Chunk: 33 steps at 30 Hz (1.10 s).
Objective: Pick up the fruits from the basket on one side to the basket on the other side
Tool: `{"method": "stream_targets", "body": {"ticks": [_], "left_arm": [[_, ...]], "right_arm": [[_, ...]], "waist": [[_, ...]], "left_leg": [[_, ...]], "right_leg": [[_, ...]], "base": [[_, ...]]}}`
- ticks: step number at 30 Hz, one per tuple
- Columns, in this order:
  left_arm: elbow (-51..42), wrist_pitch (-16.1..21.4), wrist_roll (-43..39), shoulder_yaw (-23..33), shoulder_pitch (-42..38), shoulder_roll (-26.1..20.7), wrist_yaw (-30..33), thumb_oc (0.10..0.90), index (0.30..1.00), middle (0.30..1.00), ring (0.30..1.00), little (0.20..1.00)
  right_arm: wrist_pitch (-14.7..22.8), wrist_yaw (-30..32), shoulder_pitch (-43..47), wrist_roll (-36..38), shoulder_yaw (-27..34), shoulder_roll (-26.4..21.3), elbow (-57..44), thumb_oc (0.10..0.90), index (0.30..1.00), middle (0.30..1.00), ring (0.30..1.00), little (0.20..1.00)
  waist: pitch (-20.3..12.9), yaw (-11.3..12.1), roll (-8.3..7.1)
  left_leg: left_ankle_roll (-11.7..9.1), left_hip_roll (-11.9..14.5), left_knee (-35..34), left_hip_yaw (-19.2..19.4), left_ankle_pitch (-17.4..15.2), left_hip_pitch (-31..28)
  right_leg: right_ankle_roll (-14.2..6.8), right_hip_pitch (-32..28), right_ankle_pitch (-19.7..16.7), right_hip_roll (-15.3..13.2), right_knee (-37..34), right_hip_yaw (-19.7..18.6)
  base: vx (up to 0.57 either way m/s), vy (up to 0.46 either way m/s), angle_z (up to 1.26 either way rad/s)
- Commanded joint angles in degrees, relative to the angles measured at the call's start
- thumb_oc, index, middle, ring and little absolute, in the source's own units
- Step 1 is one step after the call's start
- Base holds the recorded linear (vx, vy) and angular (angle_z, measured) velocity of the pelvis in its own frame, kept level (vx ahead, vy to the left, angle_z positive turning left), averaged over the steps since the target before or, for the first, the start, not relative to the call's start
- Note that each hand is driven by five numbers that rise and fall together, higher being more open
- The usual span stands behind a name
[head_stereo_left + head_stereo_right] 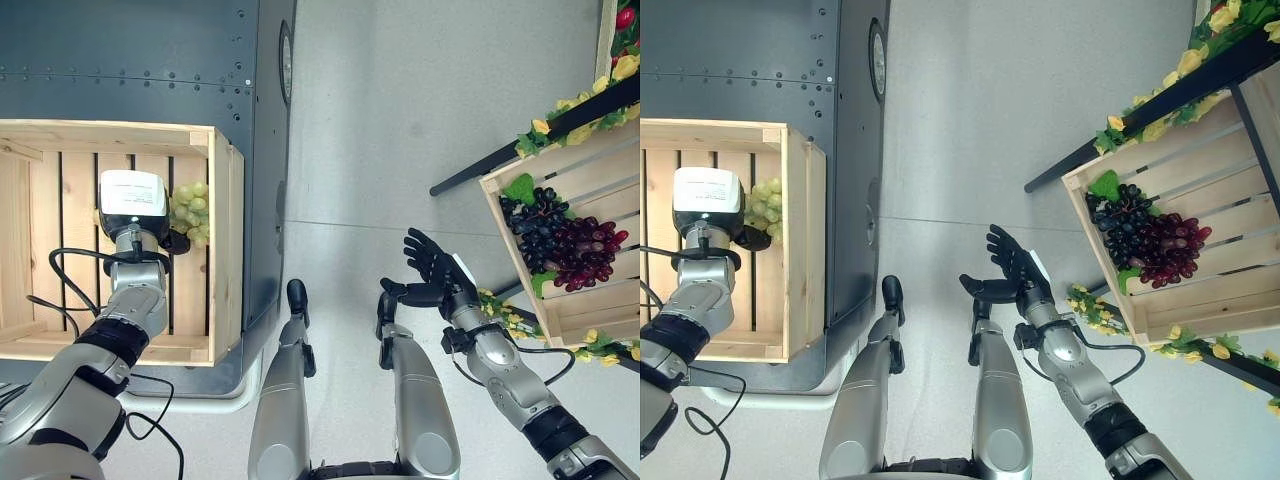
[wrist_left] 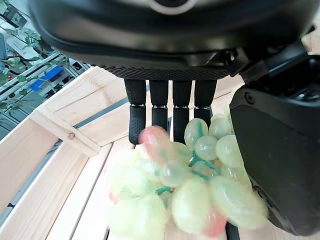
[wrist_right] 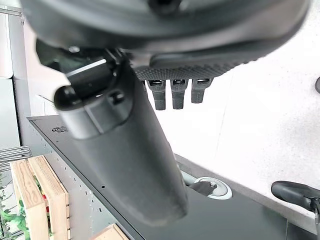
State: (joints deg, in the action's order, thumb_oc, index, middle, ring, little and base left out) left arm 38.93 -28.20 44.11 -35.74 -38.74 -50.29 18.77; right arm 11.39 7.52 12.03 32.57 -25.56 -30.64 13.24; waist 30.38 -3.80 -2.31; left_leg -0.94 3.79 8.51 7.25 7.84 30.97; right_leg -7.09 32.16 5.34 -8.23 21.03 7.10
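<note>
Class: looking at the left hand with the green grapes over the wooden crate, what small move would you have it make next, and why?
Probably close the left hand to grip the green grapes. They still lie inside the left crate between fingers and thumb, on its slats, while the dark grapes wait in the right crate.

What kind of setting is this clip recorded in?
Probably a mock fruit-stall set in a lab: slatted wooden crates, a tilted crate of dark grapes, artificial flower garlands, and a bare grey floor.
</note>
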Motion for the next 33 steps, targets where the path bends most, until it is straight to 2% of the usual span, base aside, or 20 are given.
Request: {"method": "stream_targets", "body": {"ticks": [1,6,10,16,17,21,26,32,33], "left_arm": [[4.3,1.3,-0.6,2.1,-5.9,-0.4,8.2,0.4,0.3,0.3,0.3,0.3],[3.7,5.2,-0.1,4.1,-4.5,-1.2,12.5,0.4,0.3,0.3,0.3,0.3],[1.5,7.8,-1.1,6.9,-1.2,-2.4,18.2,0.4,0.3,0.3,0.3,0.3],[-4.8,9.8,2.0,14.1,8.0,-4.0,21.5,0.4,0.3,0.3,0.3,0.3],[-6.4,10.9,2.4,16.7,11.1,-4.3,23.0,0.4,0.3,0.3,0.3,0.3],[-9.8,12.3,2.9,20.5,15.9,-4.8,24.5,0.4,0.3,0.3,0.3,0.3],[-16.5,13.8,5.5,26.3,23.4,-3.6,23.6,0.4,0.3,0.3,0.3,0.3],[-19.0,16.7,7.4,29.6,27.9,-2.9,23.4,0.4,0.3,0.3,0.3,0.3],[-19.6,17.9,8.3,30.3,29.0,-2.4,23.3,0.4,0.3,0.3,0.3,0.3]], "right_arm": [[4.0,1.5,0.1,1.7,0.1,0.3,-5.1,0.8,0.9,0.9,0.9,0.9],[4.9,0.3,-1.1,1.5,1.0,0.4,-4.8,0.8,0.9,0.9,0.9,0.9],[6.2,0.6,-2.2,1.3,1.8,0.1,-5.2,0.8,0.9,0.9,0.9,0.9],[8.4,0.3,-5.4,0.2,5.5,0.4,-5.2,0.8,0.9,0.9,0.9,0.9],[8.9,-0.2,-6.8,-0.1,6.7,0.8,-5.0,0.8,0.9,0.9,0.9,0.9],[9.2,-0.8,-8.6,-0.2,8.4,1.2,-5.4,0.8,0.9,0.9,0.9,0.9],[8.9,-2.1,-10.8,-1.9,11.3,2.8,-6.9,0.8,0.9,0.9,0.9,0.9],[8.1,-4.8,-12.1,-4.8,13.4,2.0,-8.9,0.8,0.9,0.9,0.9,0.9],[8.2,-5.2,-12.2,-7.1,13.9,1.7,-9.6,0.8,0.9,0.9,0.9,0.9]], "waist": [[-0.6,-1.4,-1.52],[-0.6,-0.7,-0.95],[-0.6,0.3,0.06],[-0.8,1.7,1.31],[-2.6,2.0,1.6],[-5.4,2.5,2.13],[-11.2,3.3,3.38],[-15.9,3.7,3.77],[-16.8,3.7,3.86]], "left_leg": [[0.2,-3.2,5.4,3.3,-6.6,-0.4],[0.1,-3.5,4.7,2.5,-6.6,-2.7],[0.2,-4.0,2.5,1.6,-6.5,-6.5],[0.1,-4.5,-0.6,-0.1,-6.7,-13.9],[0.0,-4.5,-2.2,-0.6,-6.6,-16.0],[-0.4,-4.7,-5.6,-1.7,-6.1,-19.1],[-1.6,-4.6,-13.2,-4.8,-3.3,-25.1],[-1.9,-4.6,-13.5,-6.0,-4.1,-27.1],[-1.8,-4.4,-13.5,-6.0,-4.4,-27.7]], "right_leg": [[1.2,-1.4,-8.7,2.6,-8.7,1.3],[1.3,-3.5,-8.0,2.2,-8.6,1.7],[1.0,-7.1,-7.9,1.7,-10.0,2.3],[0.9,-14.4,-6.6,0.9,-11.0,3.9],[0.9,-16.5,-6.4,0.8,-12.1,4.3],[0.7,-19.6,-6.6,0.7,-14.5,4.8],[0.2,-26.3,-8.0,1.0,-20.2,5.5],[0.3,-29.9,-8.5,0.9,-23.2,6.6],[0.4,-30.5,-8.2,0.9,-23.2,6.6]], "base": [[0.0,0.0,0.0],[0.0,-0.021,0.03],[-0.01,-0.025,0.07],[0.0,-0.059,0.05],[0.08,-0.1,0.18],[0.05,-0.082,0.11],[0.08,-0.107,0.13],[0.06,-0.078,0.22],[0.06,-0.051,0.13]]}}
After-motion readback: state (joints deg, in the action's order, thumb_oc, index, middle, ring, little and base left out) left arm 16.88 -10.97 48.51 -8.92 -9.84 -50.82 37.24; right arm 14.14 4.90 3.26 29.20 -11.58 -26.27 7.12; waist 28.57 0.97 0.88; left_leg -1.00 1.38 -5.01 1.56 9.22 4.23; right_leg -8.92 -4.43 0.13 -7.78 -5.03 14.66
